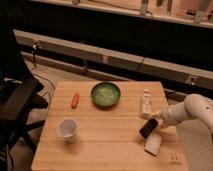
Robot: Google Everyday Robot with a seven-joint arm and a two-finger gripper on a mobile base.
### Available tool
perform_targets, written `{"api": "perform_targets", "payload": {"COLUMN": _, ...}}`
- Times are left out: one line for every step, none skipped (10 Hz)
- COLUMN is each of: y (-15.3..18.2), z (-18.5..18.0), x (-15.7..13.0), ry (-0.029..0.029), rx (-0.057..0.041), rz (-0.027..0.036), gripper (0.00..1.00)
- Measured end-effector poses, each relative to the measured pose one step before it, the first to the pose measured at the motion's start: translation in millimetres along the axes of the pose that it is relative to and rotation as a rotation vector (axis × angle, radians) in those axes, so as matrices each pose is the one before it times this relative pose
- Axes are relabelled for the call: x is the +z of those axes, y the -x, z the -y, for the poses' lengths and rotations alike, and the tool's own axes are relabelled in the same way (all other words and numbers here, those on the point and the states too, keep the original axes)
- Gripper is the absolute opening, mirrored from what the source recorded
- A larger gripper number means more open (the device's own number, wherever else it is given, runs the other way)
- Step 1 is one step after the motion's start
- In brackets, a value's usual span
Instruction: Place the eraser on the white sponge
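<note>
The eraser is a small black block at the right side of the wooden table, tilted, just above and to the left of the white sponge. The sponge is a flat off-white pad lying near the table's front right. My gripper comes in from the right on a white arm and sits right at the eraser's upper right end, appearing to hold it. The eraser's lower end is close to the sponge's far edge; I cannot tell whether they touch.
A green bowl sits at the table's back middle. An orange carrot-like item lies at the left. A white cup stands at the front left. A white bottle is behind the gripper. A dark chair is left of the table.
</note>
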Motion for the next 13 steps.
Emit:
{"api": "perform_targets", "payload": {"y": 0.52, "z": -0.77, "x": 0.48, "ry": 0.00355, "rx": -0.00182, "rz": 0.00014, "gripper": 0.00}}
{"api": "perform_targets", "payload": {"y": -0.22, "z": -0.98, "x": -0.08, "ry": 0.00546, "rx": -0.00165, "rz": -0.00057, "gripper": 0.00}}
{"api": "perform_targets", "payload": {"y": 0.39, "z": -5.44, "x": -0.71, "ry": 0.00870, "rx": 0.00059, "rz": 0.00205, "gripper": 0.00}}
{"api": "perform_targets", "payload": {"y": 0.18, "z": -6.73, "x": -1.76, "ry": 0.00943, "rx": 0.00261, "rz": 0.00042, "gripper": 0.00}}
{"api": "perform_targets", "payload": {"y": -0.15, "z": -7.02, "x": -1.77, "ry": 0.00729, "rx": 0.00688, "rz": 0.00109, "gripper": 0.00}}
{"api": "perform_targets", "payload": {"y": -1.38, "z": -4.78, "x": -1.77, "ry": 0.00252, "rx": 0.00830, "rz": -0.00009, "gripper": 0.00}}
{"api": "perform_targets", "payload": {"y": -0.76, "z": -5.08, "x": -1.52, "ry": 0.00357, "rx": 0.00848, "rz": 0.00076, "gripper": 0.00}}
{"api": "perform_targets", "payload": {"y": -0.65, "z": -5.21, "x": -0.91, "ry": 0.00456, "rx": 0.00820, "rz": 0.00150, "gripper": 0.01}}
{"api": "perform_targets", "payload": {"y": -0.77, "z": -5.61, "x": 0.18, "ry": 0.00633, "rx": 0.01495, "rz": 0.00160, "gripper": 0.10}}
{"api": "perform_targets", "payload": {"y": -0.39, "z": -4.92, "x": 0.52, "ry": 0.00628, "rx": 0.01260, "rz": 0.00206, "gripper": 0.19}}
{"api": "perform_targets", "payload": {"y": -0.82, "z": -5.76, "x": 1.28, "ry": 0.00722, "rx": 0.01402, "rz": 0.00267, "gripper": 0.30}}
{"api": "perform_targets", "payload": {"y": -0.35, "z": -5.71, "x": 1.30, "ry": 0.00930, "rx": 0.01128, "rz": 0.00345, "gripper": 0.40}}
{"api": "perform_targets", "payload": {"y": -0.02, "z": -3.74, "x": 2.58, "ry": 0.00799, "rx": 0.00678, "rz": 0.00302, "gripper": 0.51}}
